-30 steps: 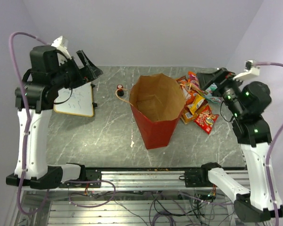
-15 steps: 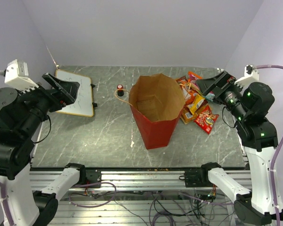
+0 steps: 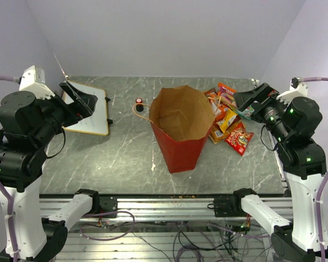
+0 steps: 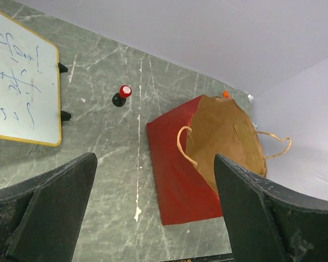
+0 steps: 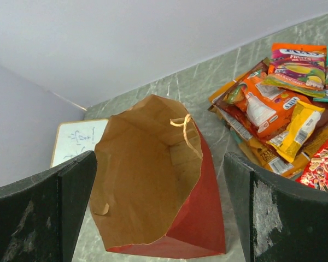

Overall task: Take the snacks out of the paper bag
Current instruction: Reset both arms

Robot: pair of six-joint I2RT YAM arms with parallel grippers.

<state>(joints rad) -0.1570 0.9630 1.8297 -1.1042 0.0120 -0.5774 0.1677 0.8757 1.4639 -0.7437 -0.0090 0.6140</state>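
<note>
Overhead, my left fingers (image 3: pixel 81 100) hung above the whiteboard (image 3: pixel 92 117) at the left end of the counter (image 3: pixel 109 158). My right fingers (image 3: pixel 252 100) hung above the far right corner. Both pairs stood wide apart and held nothing. Between them the paper bag (image 3: pixel 180 131) stood upright near the middle of the counter, its mouth open upward. The snacks (image 3: pixel 228 123) lay in an overlapping heap on the counter just beside its right wall, outside the bag.

That high view gave the layout, but the packets were small in it.

My right wrist view showed them far better. A yellow packet lay over an orange one, and a red one (image 5: pixel 322 169) lay at the near edge. Another orange one (image 5: pixel 295 60) lay farther back, with a teal edge at the frame's border. It also looked down into the bag, where I saw brown paper walls and one handle loop (image 5: pixel 186 128) drooping over the far rim.

My left wrist view saw the bag from the other side. It showed the bag's red outer wall and both handle loops. Of the snacks it showed only an orange sliver past the bag's rim. In return it showed blue scribbles on the whiteboard and the small red-capped knob (image 4: pixel 122 94). The knob stood on the counter between the board and the bag, apart from both.
</note>
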